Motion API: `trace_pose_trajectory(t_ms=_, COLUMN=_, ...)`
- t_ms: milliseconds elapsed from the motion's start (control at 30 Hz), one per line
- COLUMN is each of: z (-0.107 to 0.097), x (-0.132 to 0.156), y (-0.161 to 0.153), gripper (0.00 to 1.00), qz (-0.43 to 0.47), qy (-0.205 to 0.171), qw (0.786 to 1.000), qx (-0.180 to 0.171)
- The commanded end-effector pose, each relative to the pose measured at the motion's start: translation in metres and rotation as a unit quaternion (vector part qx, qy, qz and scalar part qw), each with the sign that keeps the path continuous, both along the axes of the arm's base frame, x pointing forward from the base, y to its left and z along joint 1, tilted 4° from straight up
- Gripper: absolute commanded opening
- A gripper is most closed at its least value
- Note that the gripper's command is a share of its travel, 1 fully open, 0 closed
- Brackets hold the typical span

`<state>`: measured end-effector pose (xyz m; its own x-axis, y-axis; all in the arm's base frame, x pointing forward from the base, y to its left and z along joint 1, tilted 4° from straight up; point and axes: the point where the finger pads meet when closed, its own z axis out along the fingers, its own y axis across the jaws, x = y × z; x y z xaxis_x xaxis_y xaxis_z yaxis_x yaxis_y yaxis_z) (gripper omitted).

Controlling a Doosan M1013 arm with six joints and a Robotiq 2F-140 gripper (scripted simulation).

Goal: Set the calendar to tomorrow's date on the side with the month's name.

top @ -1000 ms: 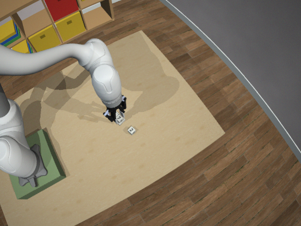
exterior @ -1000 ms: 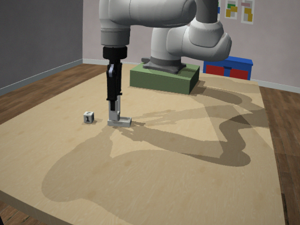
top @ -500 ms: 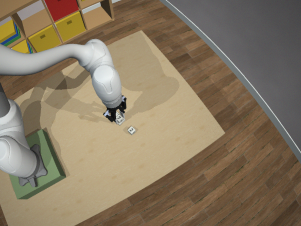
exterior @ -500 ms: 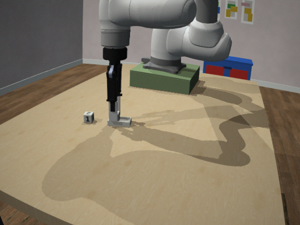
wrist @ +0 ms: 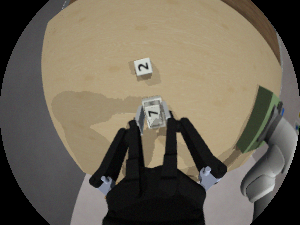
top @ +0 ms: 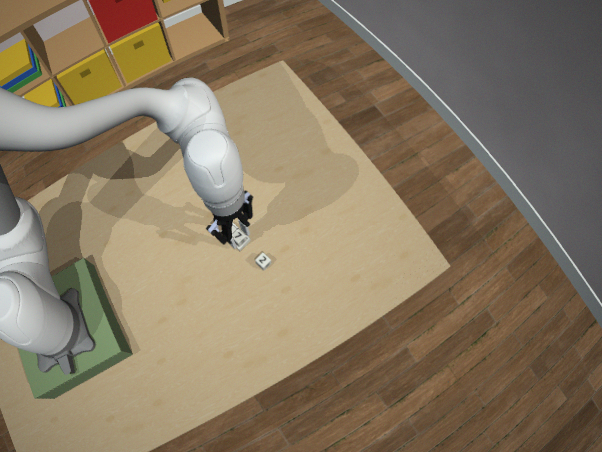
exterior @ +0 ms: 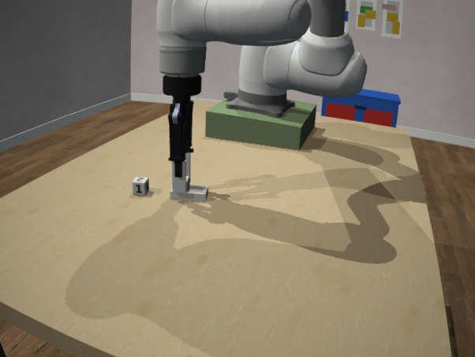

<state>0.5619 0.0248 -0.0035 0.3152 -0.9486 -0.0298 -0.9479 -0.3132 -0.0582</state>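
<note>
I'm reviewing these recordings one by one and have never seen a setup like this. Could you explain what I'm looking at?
The machine is one white jointed arm on a green block, with a black two-fingered gripper. One picture looks from above, one across the table, one from the arm's wrist. On the table are a small pale tray with a cube showing 7 on top, and beside it a loose cube showing 2 on top. The fingers stand apart around the 7 cube; nothing appears clamped.
</note>
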Motion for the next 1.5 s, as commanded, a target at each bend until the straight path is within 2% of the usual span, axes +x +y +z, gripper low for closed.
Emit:
trace_pose_trajectory(t_ms=0, z=0.0001, x=0.0, y=0.0, gripper=0.28, qz=0.0, qy=0.0, qw=1.0, qx=0.0)
trace_pose_trajectory(t_ms=367, z=0.0001, x=0.0, y=0.0, gripper=0.28, qz=0.0, qy=0.0, qw=1.0, qx=0.0)
trace_pose_trajectory(t_ms=400, z=0.0001, x=0.0, y=0.0, gripper=0.16, qz=0.0, qy=0.0, qw=1.0, qx=0.0)
trace_pose_trajectory(t_ms=1467, z=0.0001, x=0.0, y=0.0, gripper=0.16, qz=0.0, qy=0.0, qw=1.0, qx=0.0)
